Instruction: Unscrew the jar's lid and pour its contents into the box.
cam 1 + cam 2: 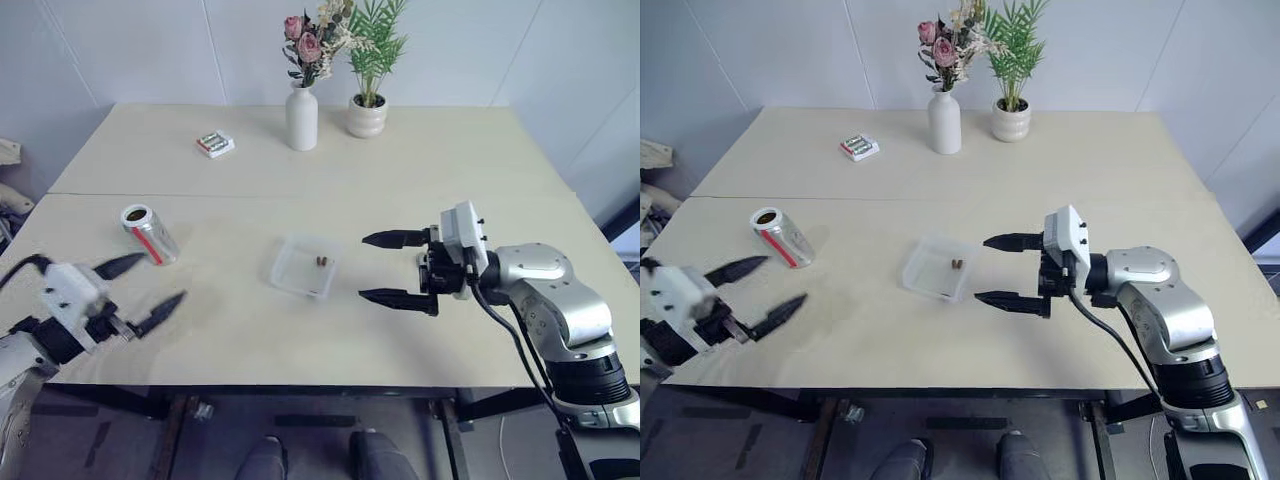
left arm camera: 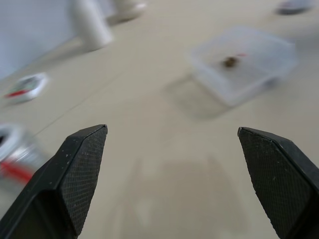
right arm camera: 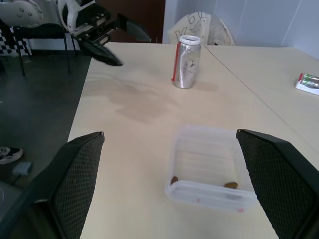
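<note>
The jar [image 1: 150,232] stands upright at the table's left, silver with a red mark, its mouth open [image 3: 186,62]. The lid lies on the table at the right, mostly hidden behind my right gripper. The box [image 1: 304,266], a shallow clear tray, sits mid-table with the contents [image 1: 321,261], tiny brown pieces, inside it [image 3: 230,185]. My left gripper [image 1: 163,277] hovers open and empty near the front left edge, just in front of the jar and apart from it. My right gripper [image 1: 362,267] is open and empty, level, pointing at the box's right side with a small gap between them.
A white vase with flowers [image 1: 302,118] and a white plant pot [image 1: 366,117] stand at the far middle of the table. A small white pack [image 1: 215,144] lies far left. The table's front edge [image 1: 300,384] runs close below both grippers.
</note>
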You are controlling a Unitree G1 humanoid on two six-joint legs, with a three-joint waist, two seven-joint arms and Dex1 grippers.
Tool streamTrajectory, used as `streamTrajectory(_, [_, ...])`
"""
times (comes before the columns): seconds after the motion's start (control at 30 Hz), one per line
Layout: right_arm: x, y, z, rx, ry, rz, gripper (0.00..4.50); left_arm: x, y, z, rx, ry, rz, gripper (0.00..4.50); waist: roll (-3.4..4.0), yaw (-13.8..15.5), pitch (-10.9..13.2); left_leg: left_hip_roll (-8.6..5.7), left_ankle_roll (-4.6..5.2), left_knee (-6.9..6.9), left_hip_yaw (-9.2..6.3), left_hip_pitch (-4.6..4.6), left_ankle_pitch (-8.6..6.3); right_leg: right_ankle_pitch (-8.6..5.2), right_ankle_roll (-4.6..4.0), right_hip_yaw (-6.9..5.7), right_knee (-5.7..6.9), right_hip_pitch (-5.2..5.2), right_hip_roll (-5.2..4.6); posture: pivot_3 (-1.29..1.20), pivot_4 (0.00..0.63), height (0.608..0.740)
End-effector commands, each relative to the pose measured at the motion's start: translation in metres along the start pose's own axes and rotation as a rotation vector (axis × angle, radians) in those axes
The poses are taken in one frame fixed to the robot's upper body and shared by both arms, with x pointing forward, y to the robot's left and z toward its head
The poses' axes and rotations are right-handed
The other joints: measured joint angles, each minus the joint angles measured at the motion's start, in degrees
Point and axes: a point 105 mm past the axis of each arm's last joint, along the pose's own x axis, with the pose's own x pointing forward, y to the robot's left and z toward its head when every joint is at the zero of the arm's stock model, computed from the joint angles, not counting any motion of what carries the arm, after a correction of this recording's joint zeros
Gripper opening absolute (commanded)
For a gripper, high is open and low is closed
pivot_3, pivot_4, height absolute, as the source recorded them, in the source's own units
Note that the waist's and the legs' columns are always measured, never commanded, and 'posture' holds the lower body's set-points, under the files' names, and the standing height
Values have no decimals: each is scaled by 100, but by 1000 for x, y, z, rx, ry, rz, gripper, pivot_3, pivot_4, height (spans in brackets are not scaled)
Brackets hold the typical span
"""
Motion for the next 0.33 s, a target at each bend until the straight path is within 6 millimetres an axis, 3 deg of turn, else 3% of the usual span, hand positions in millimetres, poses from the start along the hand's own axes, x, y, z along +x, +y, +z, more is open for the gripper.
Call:
streamTrajectory(0.03, [-6,5,12,-61,2,12,4500,4,0,17,66,-56,-84,4478,0,0,1,4,0,-3,0,-1,0,2,4,0,1,-5,4,0,150,740])
streamTrajectory(0.17, [-11,18,13,-47,19,26,4500,4,6,13,57,-47,-120,4478,3,1,1,24,-2,-24,-2,0,-1,3,3,-4,3,-16,20,0,150,740])
streamTrajectory(0.33, [-18,16,12,-41,15,-55,4500,1,8,10,52,-45,-96,4478,3,-10,2,34,-7,-31,3,-2,-6,1,1,-1,-6,-20,22,0,150,740])
